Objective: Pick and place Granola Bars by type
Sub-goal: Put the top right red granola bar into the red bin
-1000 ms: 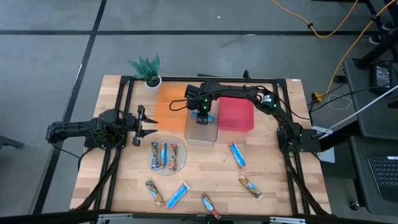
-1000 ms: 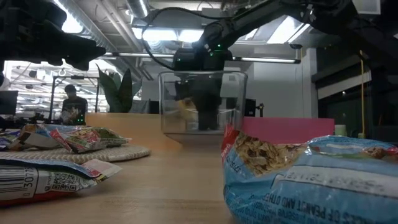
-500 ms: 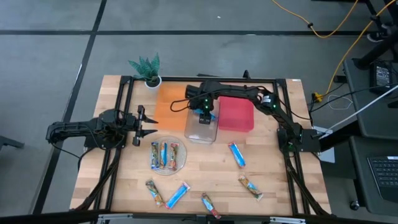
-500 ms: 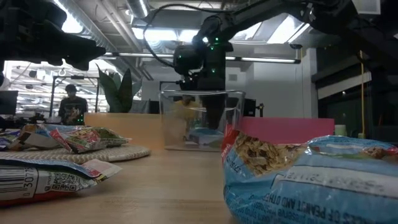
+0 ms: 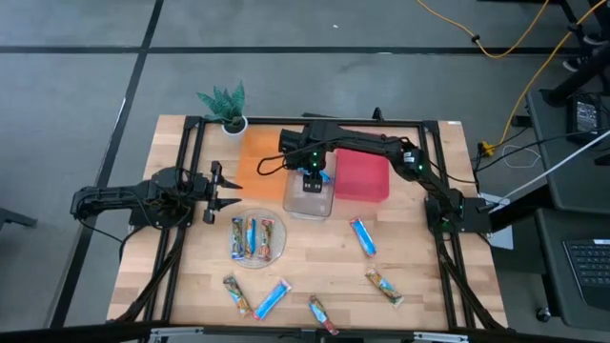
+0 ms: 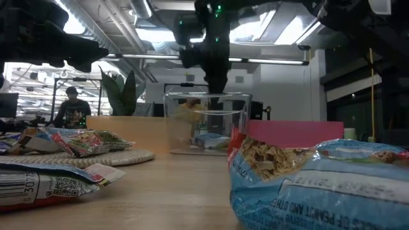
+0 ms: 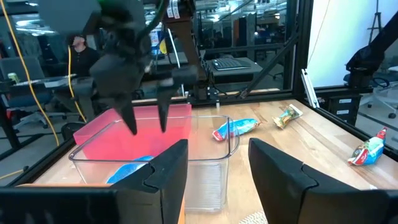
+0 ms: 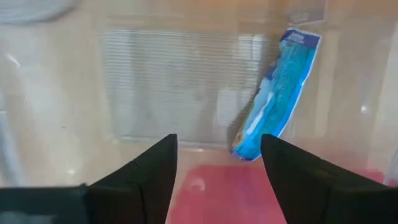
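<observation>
My right gripper (image 5: 313,180) hangs open, pointing down, above a clear bin (image 5: 307,202) at the table's middle; in the low view it (image 6: 215,86) stands just over the bin's rim. A blue granola bar (image 8: 277,93) lies inside the bin on its floor, clear of the fingers. Three bars lie on a round clear plate (image 5: 256,258). Blue bars (image 5: 362,236) (image 5: 272,297) and tan bars (image 5: 384,286) (image 5: 235,293) (image 5: 322,314) lie loose on the table's near half. My left gripper (image 5: 221,195) waits open at the left, level.
A pink bin (image 5: 362,176) stands right of the clear bin and an orange one (image 5: 257,157) left of it. A small potted plant (image 5: 227,107) stands at the far left corner. A black frame (image 5: 191,143) runs along the table's edges.
My right gripper has risen straight up out of the clear bin to just above its rim. The blue bar has been let go and now lies on the bin's floor.
</observation>
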